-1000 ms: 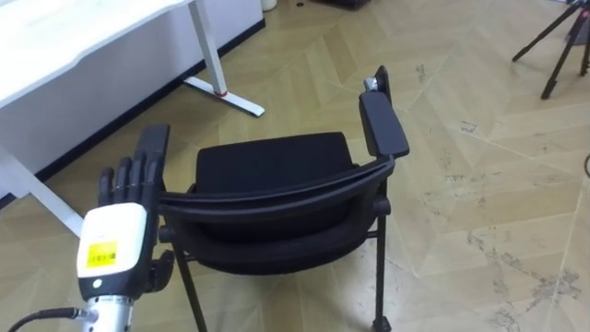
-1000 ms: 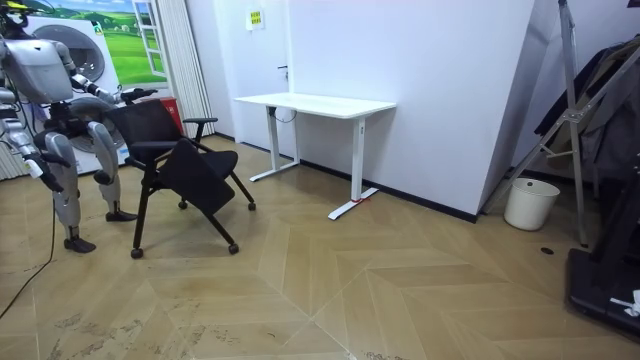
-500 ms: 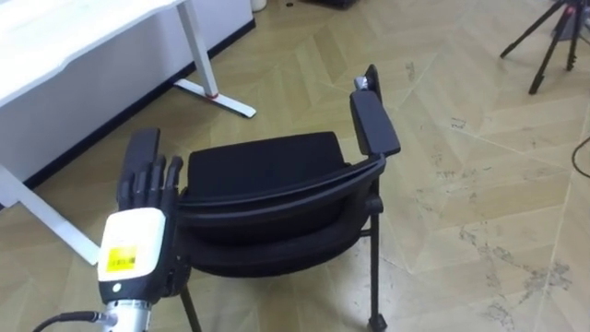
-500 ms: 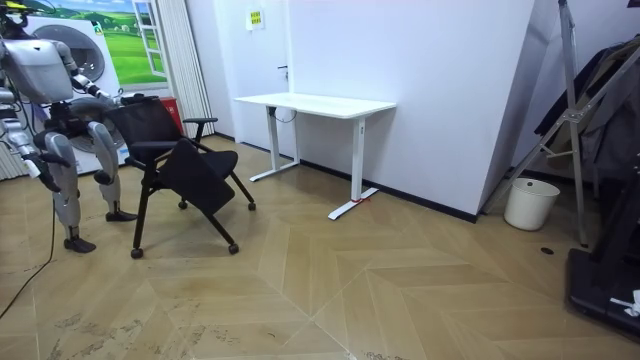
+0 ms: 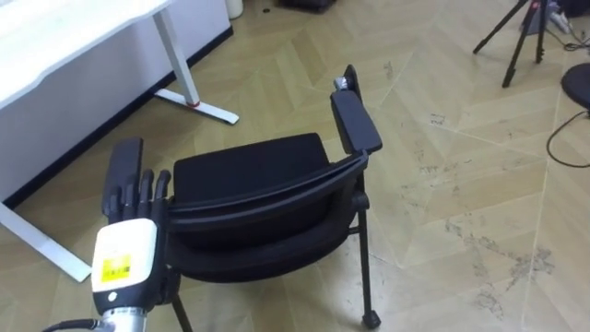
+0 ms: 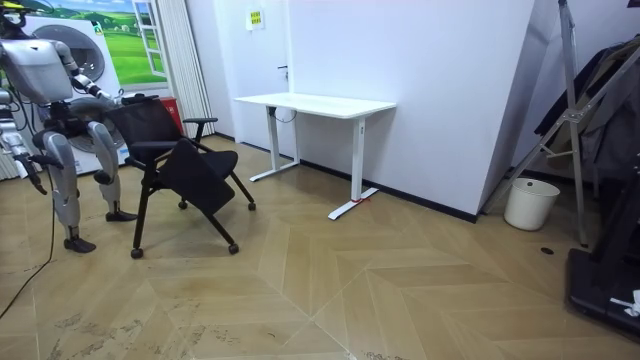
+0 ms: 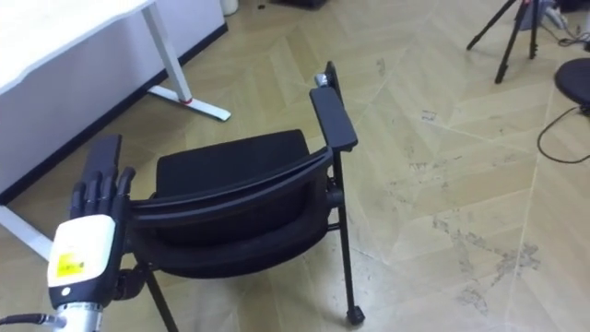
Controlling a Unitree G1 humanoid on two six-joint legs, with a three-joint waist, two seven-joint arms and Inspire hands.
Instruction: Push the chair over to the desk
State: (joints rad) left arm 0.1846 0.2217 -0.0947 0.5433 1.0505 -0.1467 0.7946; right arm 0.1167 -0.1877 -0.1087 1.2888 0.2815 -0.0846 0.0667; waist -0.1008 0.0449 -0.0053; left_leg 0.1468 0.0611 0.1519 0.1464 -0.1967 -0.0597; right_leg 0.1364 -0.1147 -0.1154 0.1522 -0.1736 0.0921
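Note:
A black chair [image 5: 249,166] with armrests and castors stands right in front of me, its seat facing away. My left hand [image 5: 129,198] rests with straight fingers against the left end of the backrest's top edge, beside the left armrest [image 5: 124,161]. The right eye view has the same hand [image 7: 97,198] and chair [image 7: 230,166]. In the room view I stand behind the chair [image 6: 165,140] at the room view's left, left arm stretched out to it. My right hand [image 6: 37,178] hangs low at my side.
A white desk [image 5: 55,28] on white legs stands ahead to the left, seen against the wall in the room view as the desk [image 6: 315,103]. A tripod [image 5: 516,37] stands far right. A white bin [image 6: 530,203] sits by the wall. Open wooden floor lies beyond the chair.
The eye view has shifted, so the chair sits further left in the picture. My left hand has stayed at the backrest's end. In the room view the chair stays put.

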